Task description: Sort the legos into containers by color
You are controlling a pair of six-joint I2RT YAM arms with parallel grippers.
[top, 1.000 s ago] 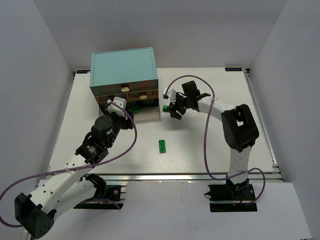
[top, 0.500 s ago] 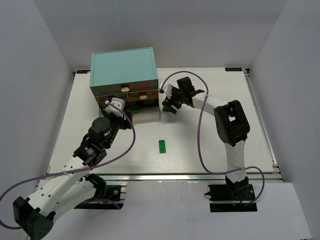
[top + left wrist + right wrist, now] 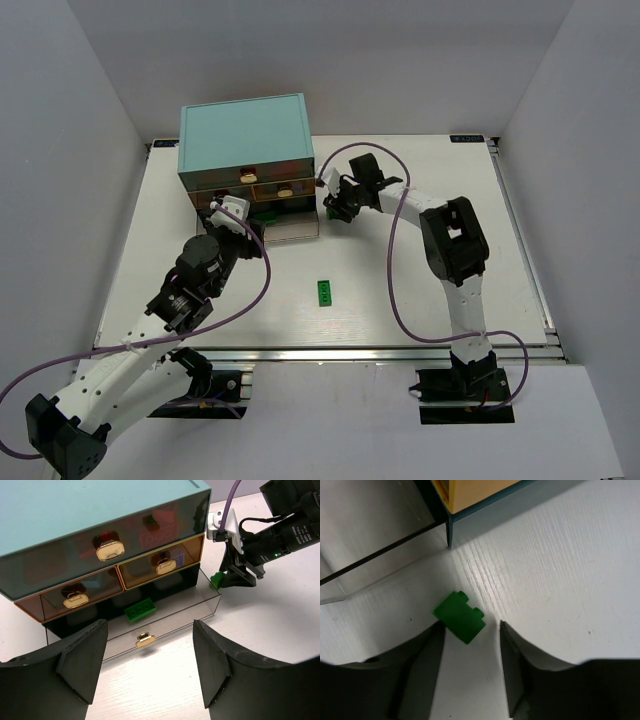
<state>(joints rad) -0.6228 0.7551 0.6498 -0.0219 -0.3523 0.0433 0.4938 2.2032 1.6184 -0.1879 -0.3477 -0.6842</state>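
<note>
A small green lego (image 3: 459, 617) (image 3: 329, 216) lies on the white table by the right front corner of the teal cabinet (image 3: 245, 135). My right gripper (image 3: 470, 629) (image 3: 336, 209) is open, low over it; the left fingertip touches the brick and a gap stays at the other. The bottom drawer (image 3: 200, 605) is pulled out with a green brick (image 3: 140, 611) inside. My left gripper (image 3: 147, 665) (image 3: 232, 214) hangs open in front of that drawer, holding nothing. A longer green lego (image 3: 324, 292) lies mid-table. Red pieces show through the top drawer (image 3: 160, 530).
Two middle drawers (image 3: 75, 597) (image 3: 162, 565) are shut, cream knobs facing me. The open drawer's front wall and knob (image 3: 145, 640) jut toward my left fingers. The right arm's purple cable (image 3: 395, 260) loops above the table. White walls stand on three sides.
My right gripper has swung left toward the cabinet corner and come down around the small green lego, its jaws narrowing. The left arm has barely moved.
</note>
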